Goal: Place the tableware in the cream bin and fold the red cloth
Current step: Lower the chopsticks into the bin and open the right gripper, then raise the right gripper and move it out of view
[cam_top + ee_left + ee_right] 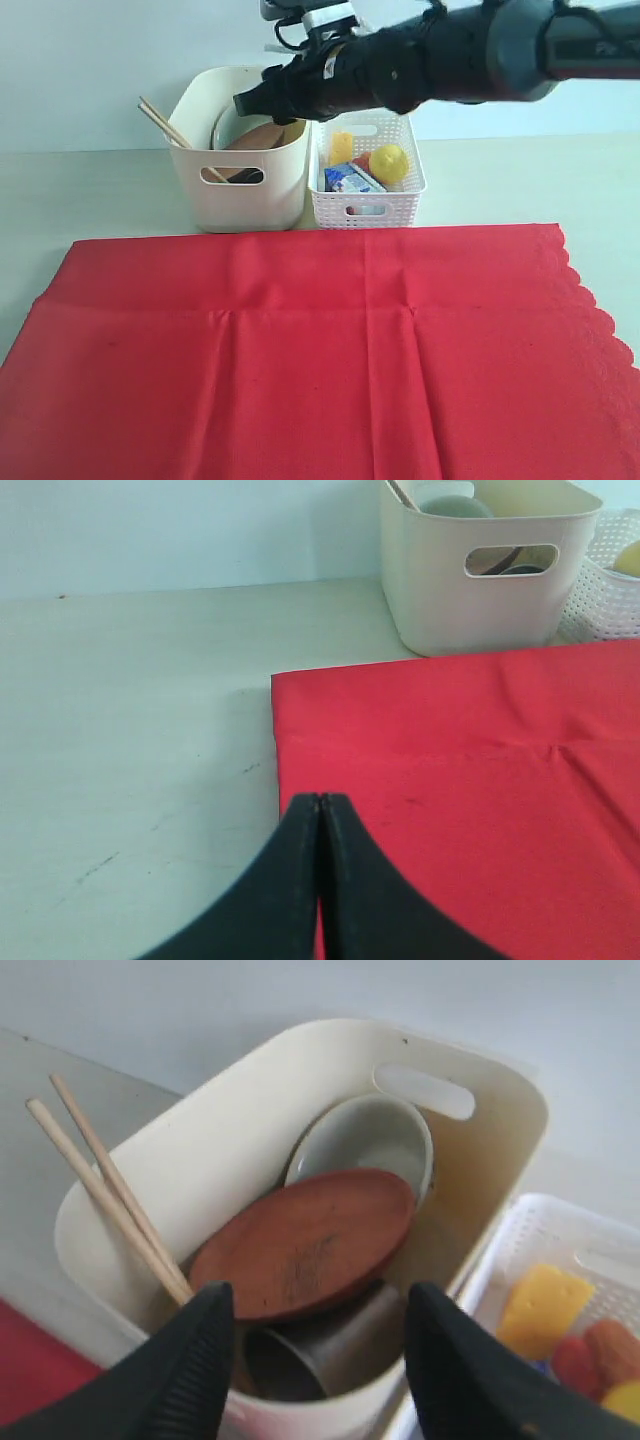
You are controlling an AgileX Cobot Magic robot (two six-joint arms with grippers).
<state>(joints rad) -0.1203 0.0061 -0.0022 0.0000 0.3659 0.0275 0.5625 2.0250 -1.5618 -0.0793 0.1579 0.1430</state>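
The cream bin stands behind the red cloth, which lies spread flat. In the bin lie a pale bowl, a brown plate and a steel cup. Wooden chopsticks lean out over its rim. I cannot make out the knife or the spoon. My right gripper hovers open just above the bin, over the cup, holding nothing. My left gripper is shut well above the table, with nothing seen between its tips; it is out of the exterior view.
A white lattice basket stands right of the bin, touching it, and holds a lemon, cheese and a carton. The right arm reaches across above both bins. Bare tabletop lies left of the cloth.
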